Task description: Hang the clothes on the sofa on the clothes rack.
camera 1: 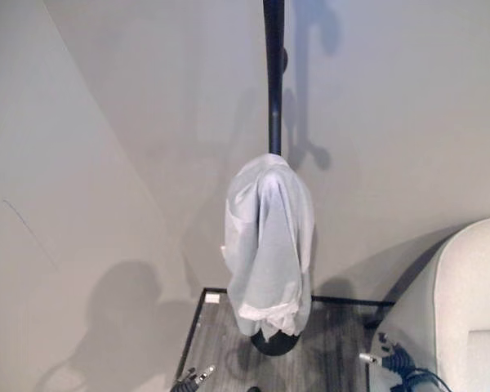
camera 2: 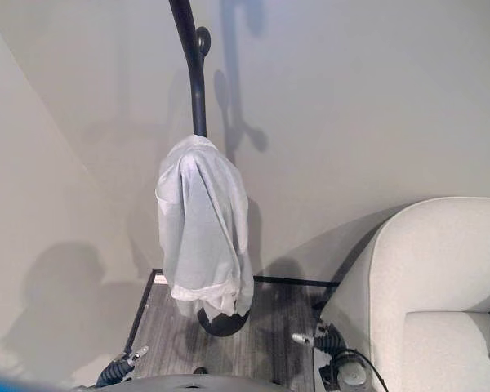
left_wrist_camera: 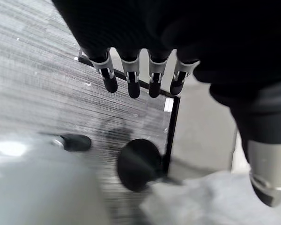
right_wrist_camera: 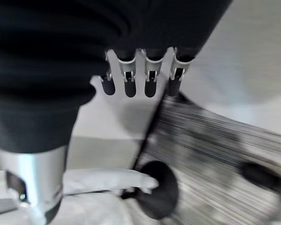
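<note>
Pale grey-white garment (camera 1: 269, 245) hangs limp and creased over a hook of the black metal coat stand (camera 1: 273, 73), draped there so it clears the grey wood-grain floor (camera 1: 335, 343); the cream sofa (camera 2: 441, 278) stands beside. Left wrist view: left hand (left_wrist_camera: 131, 70), fingers relaxed and empty, above the stand's round base. Right wrist view: right hand (right_wrist_camera: 131, 75) likewise loose, holding nothing.
</note>
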